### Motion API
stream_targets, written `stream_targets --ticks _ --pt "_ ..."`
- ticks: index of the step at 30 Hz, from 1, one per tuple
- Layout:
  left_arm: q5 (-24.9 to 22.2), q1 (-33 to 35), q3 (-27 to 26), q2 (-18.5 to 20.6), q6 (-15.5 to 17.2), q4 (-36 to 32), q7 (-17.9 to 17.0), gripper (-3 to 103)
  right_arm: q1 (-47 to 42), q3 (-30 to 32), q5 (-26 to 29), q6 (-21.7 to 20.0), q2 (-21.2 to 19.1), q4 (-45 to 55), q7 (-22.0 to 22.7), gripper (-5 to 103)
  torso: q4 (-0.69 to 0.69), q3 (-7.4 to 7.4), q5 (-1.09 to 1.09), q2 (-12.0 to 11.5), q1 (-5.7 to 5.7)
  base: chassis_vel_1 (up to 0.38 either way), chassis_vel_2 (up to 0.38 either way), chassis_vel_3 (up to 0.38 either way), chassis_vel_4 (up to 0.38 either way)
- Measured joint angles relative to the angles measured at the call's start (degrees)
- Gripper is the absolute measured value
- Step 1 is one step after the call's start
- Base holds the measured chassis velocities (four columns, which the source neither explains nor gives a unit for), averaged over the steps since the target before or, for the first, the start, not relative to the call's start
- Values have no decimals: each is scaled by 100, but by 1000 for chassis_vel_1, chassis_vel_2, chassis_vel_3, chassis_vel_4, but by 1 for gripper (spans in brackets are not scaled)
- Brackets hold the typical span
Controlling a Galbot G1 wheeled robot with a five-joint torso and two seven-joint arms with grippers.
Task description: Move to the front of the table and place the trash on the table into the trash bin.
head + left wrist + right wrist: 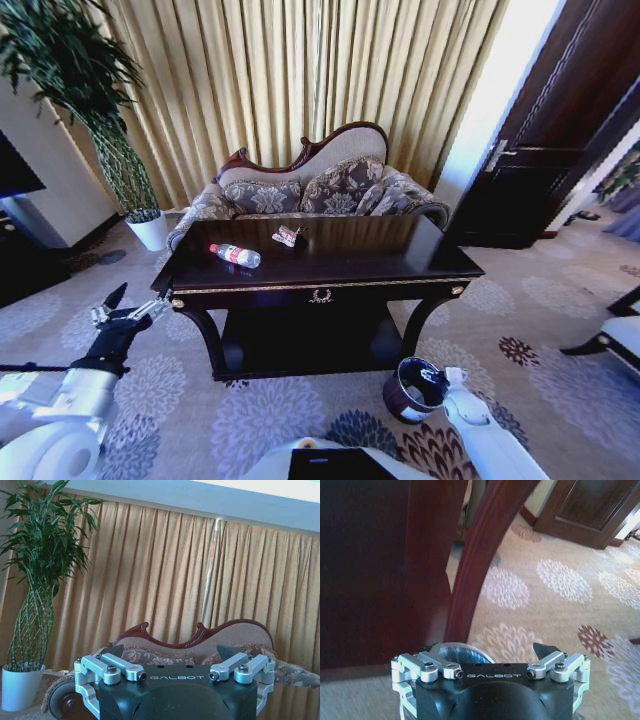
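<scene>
We stand before the table (330, 262), the left gripper (122, 306) raised near its left corner with fingers spread apart and empty. The right gripper (436, 378) hangs low at the rim of the trash bin (408, 390), which sits on the carpet near the table's right leg; we cannot tell whether it grips the rim. To do this step well, we judge the left arm should reach over the edge and take the nearest piece. We count one bottle (236, 255), one crumpled wrapper (288, 236) farther back, one bin.
</scene>
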Motion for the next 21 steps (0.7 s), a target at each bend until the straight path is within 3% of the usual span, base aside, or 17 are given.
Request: stream_targets --ticks 3,5,7,9,11,17,21 --pt "-6 -16 17 -7 0 0 -4 100 -256 218 441 140 -19 949 15 100 3 0 0 0 0 0 0 0 0" --pt "-11 -16 15 -7 0 0 -5 100 -358 307 509 166 -25 1262 -5 100 3 0 -1 0 0 0 0 0 0" --pt "-47 -16 -29 -6 -1 0 -7 100 -820 692 611 211 3 2347 -144 100 2 0 -3 0 0 0 0 0 0" --pt "-59 -18 -46 -6 -2 0 -11 100 -974 796 657 212 27 2667 -170 100 0 0 -3 0 0 0 0 0 0" --pt "-94 -25 -76 -15 -6 0 -11 100 -1392 1102 811 210 115 3618 -220 100 -1 0 -4 1 0 0 0 0 0" --pt "-106 -52 -61 -46 -9 0 -11 100 -1818 1426 877 132 335 5109 -208 100 1 -1 -3 1 -1 0 0 0 0" --pt "-105 -52 -36 -84 -8 0 -6 100 -1930 1369 742 -84 480 6103 51 100 2 0 -4 1 -1 0 0 0 0"
